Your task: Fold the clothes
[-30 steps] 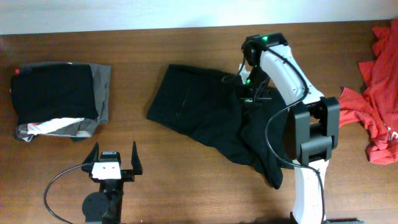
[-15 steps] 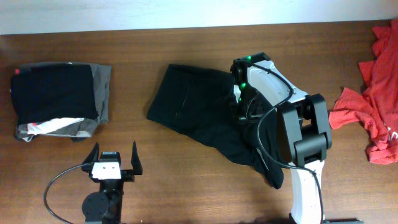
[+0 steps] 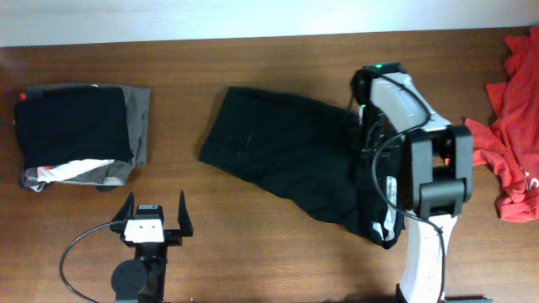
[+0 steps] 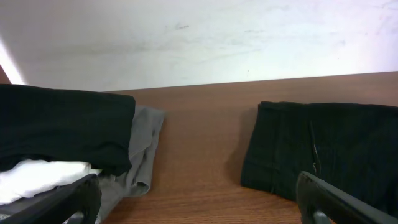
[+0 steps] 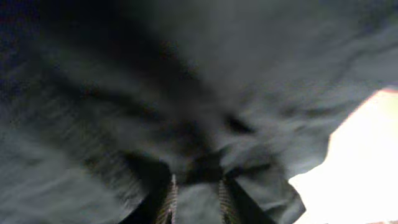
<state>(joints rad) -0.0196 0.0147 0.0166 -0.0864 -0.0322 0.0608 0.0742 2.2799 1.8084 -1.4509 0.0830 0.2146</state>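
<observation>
A large black garment (image 3: 286, 156) lies spread across the middle of the table, its right end running under my right arm. The right gripper (image 3: 364, 133) points down onto that end. In the right wrist view the black cloth (image 5: 124, 93) fills the picture, and a fold of it sits between the narrowly parted fingers of the right gripper (image 5: 194, 190). My left gripper (image 3: 156, 204) rests open near the front edge, holding nothing. The left wrist view shows the left gripper (image 4: 198, 182) aimed at bare wood between the folded pile (image 4: 62, 143) and the black garment (image 4: 329, 149).
A folded pile of black and grey clothes with a white stripe (image 3: 80, 135) sits at the far left. Crumpled red-orange clothes (image 3: 509, 143) lie at the right edge. A pale wall runs along the back of the table (image 3: 177, 101).
My right arm swung left over the garment, then back to the right, taking the cloth's edge with it. The garment now lies flatter. The right fingers have parted a little. Left arm unmoved.
</observation>
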